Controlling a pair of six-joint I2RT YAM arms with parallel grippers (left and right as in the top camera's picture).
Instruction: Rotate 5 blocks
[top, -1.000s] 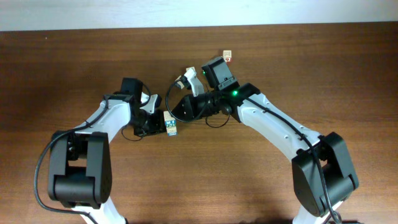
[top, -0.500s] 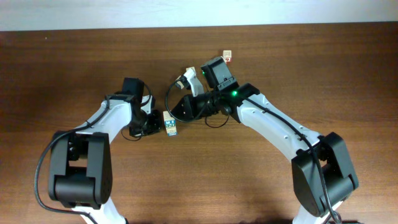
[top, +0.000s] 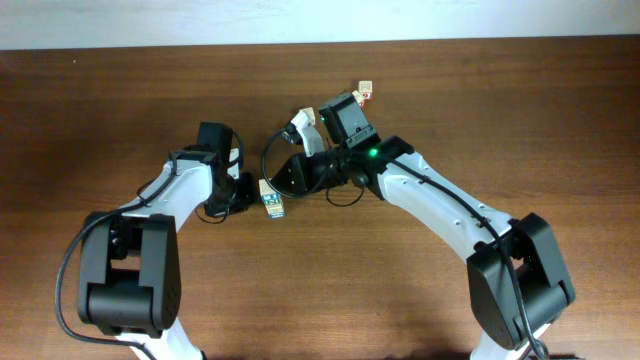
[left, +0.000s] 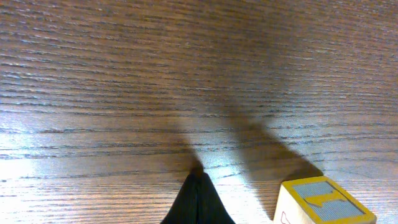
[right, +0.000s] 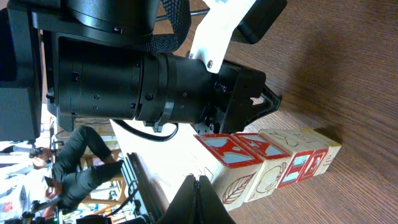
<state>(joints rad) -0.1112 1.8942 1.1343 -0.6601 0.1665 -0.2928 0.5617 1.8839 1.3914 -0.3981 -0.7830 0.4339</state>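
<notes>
The blocks stand as a short, slightly skewed tower of pale-wood cubes between my two arms. In the right wrist view the blocks show red-framed faces plus leaf and apple drawings on their sides. My right gripper is shut and empty, its tip at the upper blocks. From overhead the right gripper sits just above the tower. My left gripper is just left of the tower. In its wrist view the left gripper is shut on nothing, and one yellow-edged block sits to its right.
A lone cube with red marks lies farther back, beside the right arm's wrist camera. The left arm's black body fills the upper left of the right wrist view, close behind the tower. Bare brown table surrounds everything.
The tower of blocks has shifted a little to the left and turned askew. The left gripper has drawn a little to the left, and the right arm has nudged left.
</notes>
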